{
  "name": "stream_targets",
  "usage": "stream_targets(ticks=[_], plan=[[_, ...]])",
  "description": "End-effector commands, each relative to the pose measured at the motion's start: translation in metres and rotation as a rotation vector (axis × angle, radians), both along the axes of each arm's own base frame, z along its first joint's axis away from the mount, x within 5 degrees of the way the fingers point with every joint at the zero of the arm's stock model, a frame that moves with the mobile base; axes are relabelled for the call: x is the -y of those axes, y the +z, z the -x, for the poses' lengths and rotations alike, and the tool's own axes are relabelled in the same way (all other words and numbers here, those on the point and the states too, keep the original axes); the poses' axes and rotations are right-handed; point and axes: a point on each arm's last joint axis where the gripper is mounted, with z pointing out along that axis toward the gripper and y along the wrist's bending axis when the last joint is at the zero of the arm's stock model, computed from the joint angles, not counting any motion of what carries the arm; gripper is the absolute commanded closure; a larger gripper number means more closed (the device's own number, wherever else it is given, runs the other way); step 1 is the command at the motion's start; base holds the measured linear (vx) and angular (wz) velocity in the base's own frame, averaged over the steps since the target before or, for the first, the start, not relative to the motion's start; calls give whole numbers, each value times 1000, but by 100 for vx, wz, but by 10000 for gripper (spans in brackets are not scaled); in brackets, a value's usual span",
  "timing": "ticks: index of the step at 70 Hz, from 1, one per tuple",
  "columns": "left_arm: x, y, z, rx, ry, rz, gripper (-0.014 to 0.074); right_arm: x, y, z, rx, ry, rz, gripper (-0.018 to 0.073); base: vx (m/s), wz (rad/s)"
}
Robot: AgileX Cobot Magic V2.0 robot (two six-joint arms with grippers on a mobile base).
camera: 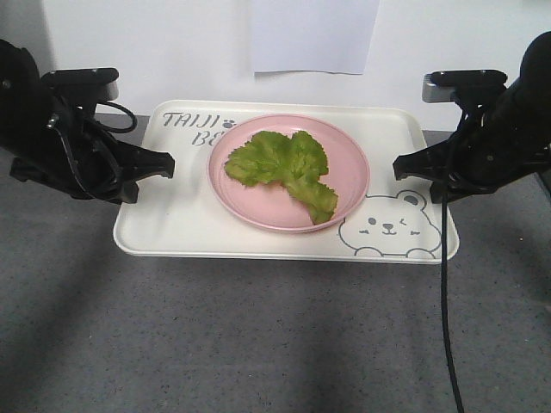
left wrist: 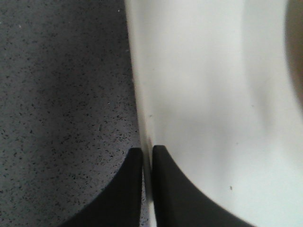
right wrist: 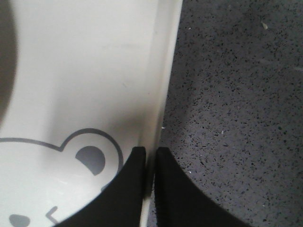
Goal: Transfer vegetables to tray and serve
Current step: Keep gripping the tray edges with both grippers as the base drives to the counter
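We take the tray [camera: 172, 225] as our reference. It is a cream-white rectangle with rounded corners, held up by both grippers above the grey speckled table [camera: 258, 335]. Grey "TAIJI" lettering [camera: 191, 122] occupies its far left corner and a winking bear face [camera: 389, 225] occupies its near right corner.

A round pink plate [camera: 344, 185] sits on the tray, roughly at its centre, covering part of the lettering. The lettuce leaf [camera: 288, 168] lies on this plate, bright green and ruffled, with one lobe reaching toward the plate's near right rim. The leaf rests on the plate and does not touch the tray surface.

The left gripper [left wrist: 147, 163] is at the tray's left edge. In the left wrist view we see its two black fingers closed on the tray's raised rim [left wrist: 137, 94], one finger on the outside above the table and one on the inside.

The right gripper [right wrist: 150, 163] is at the tray's right edge, beside the bear's ear [right wrist: 90, 158]. In the right wrist view we see its fingers pinching the rim in the same manner, one inside the tray and one outside.

A white sheet of paper [camera: 314, 34] hangs on the wall beyond the tray's far edge.
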Motion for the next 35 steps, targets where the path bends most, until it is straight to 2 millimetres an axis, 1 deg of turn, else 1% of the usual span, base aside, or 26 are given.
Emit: stream_targets(ticks=[1,35], plan=[[5,28,5,128,-27,59,603,-2,27,4,127,25,-24,564,0,0],[5,28,5,128,-27,59,603,-2,27,4,127,25,-24,564,0,0]])
